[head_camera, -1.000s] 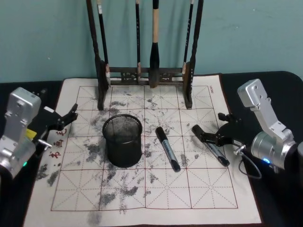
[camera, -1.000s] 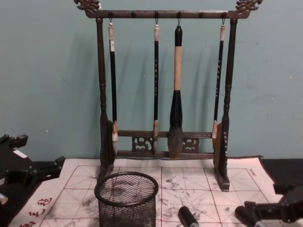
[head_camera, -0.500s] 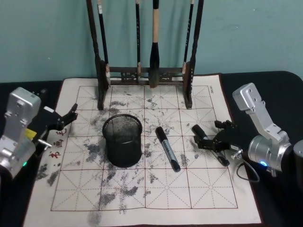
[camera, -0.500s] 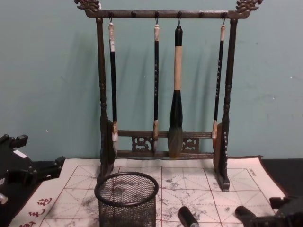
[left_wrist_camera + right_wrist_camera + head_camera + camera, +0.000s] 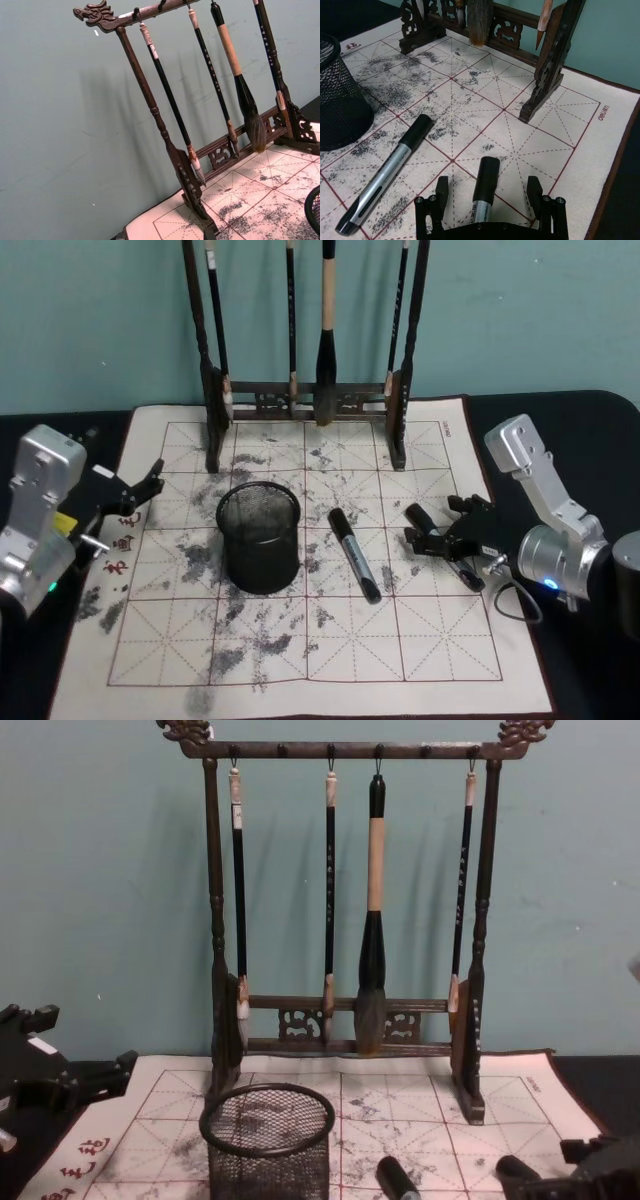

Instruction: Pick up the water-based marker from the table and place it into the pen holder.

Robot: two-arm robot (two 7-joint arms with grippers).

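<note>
Two grey markers with black caps lie on the white mat [image 5: 300, 640]. One marker [image 5: 354, 555] rests right of the black mesh pen holder [image 5: 259, 538]. The other marker [image 5: 445, 545] lies farther right, and my right gripper [image 5: 450, 530] stands open low over it. In the right wrist view this marker [image 5: 485, 182] runs between the spread fingers [image 5: 441, 190] of my right gripper [image 5: 487, 182], touching neither. The pen holder [image 5: 267, 1135] stands upright and holds nothing. My left gripper [image 5: 125, 502] is parked open at the mat's left edge.
A tall dark wooden brush rack [image 5: 310, 390] with several hanging brushes stands at the back of the mat, behind the pen holder. The dark table [image 5: 560, 410] shows around the mat. The nearest strip of the mat is bare apart from grey ink stains.
My right gripper has moved left and down, closing in over the right-hand marker so its fingers now flank it. The left arm, both markers and the pen holder stay put.
</note>
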